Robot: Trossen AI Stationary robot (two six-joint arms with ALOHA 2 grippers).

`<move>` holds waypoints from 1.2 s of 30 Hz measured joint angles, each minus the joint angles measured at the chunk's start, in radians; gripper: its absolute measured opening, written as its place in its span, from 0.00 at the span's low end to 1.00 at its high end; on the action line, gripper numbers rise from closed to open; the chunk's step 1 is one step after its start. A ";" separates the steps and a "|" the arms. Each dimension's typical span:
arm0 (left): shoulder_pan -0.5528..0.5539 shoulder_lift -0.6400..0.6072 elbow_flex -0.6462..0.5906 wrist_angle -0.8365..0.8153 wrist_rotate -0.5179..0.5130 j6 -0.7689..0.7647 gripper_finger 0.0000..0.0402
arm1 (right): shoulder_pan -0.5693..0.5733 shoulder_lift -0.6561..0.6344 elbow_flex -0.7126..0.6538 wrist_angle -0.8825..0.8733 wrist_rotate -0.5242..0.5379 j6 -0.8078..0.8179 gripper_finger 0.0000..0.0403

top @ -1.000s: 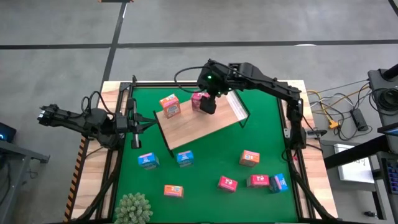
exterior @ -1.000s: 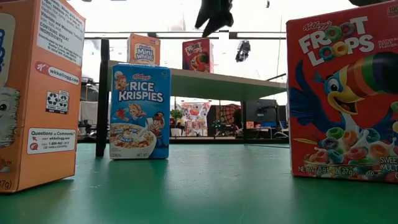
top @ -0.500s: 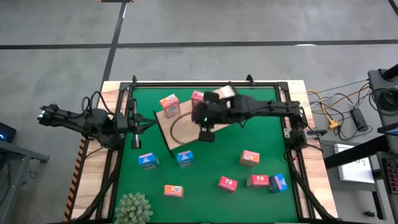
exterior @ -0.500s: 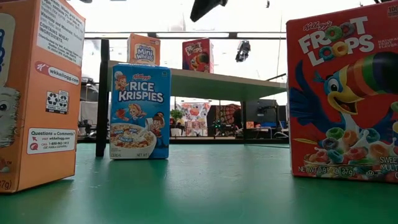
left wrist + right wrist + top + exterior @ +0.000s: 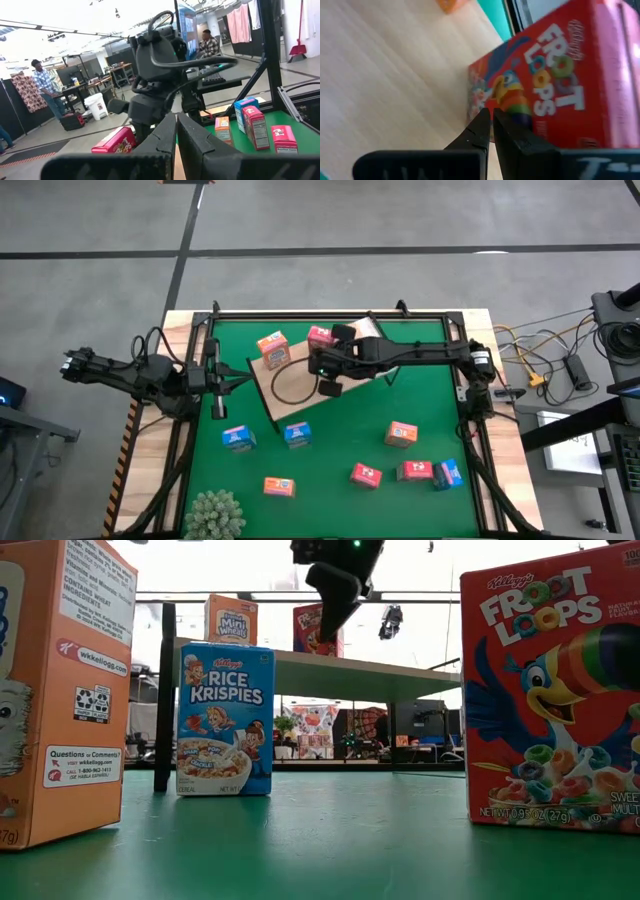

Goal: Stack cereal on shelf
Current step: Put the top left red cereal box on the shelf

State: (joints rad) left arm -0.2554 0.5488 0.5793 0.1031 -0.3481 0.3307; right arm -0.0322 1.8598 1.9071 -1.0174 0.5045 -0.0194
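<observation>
The shelf (image 5: 300,395), a light-wood board, stands on the green mat. On its top stand an orange cereal box (image 5: 272,348) and a pink-red box (image 5: 320,337); the low view shows both boxes upright (image 5: 231,620) (image 5: 312,630). My right gripper (image 5: 328,385) hangs shut over the shelf, just on the near side of the pink-red box (image 5: 545,90). Nothing is between its fingers (image 5: 481,125). My left gripper (image 5: 225,377) waits shut at the table's left side. Several more cereal boxes stand on the mat. My right gripper's shut fingertips (image 5: 490,116) stand right by the lower part of the pink-red box's printed front (image 5: 507,107), slanting down from above. Whether they touch the box I cannot tell. The box rests on the shelf top.
On the near half of the mat stand blue boxes (image 5: 238,439) (image 5: 298,436) (image 5: 451,473), orange ones (image 5: 401,434) (image 5: 279,486) and pink-red ones (image 5: 366,475) (image 5: 415,471). A fuzzy green plant (image 5: 214,515) sits at the near left corner. People show in the room beyond.
My right gripper has drawn back from the pink-red box toward the near edge and shut. It was almost out of the low view, then came down in front of the box. Both boxes on the shelf have stayed in place.
</observation>
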 joint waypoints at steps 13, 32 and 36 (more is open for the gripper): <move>0.000 0.000 0.000 -0.008 0.000 0.001 0.00 | -0.065 -0.001 -0.003 -0.001 -0.005 -0.069 0.03; 0.000 0.000 0.000 -0.008 0.000 0.001 0.00 | -0.059 -0.024 -0.001 -0.162 0.061 -0.018 0.03; 0.000 0.000 0.000 -0.008 0.000 0.001 0.00 | -0.080 -0.083 -0.002 -0.204 0.064 0.013 0.03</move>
State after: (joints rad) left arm -0.2554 0.5484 0.5793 0.0956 -0.3481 0.3317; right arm -0.1127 1.7766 1.9048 -1.2212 0.5681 -0.0067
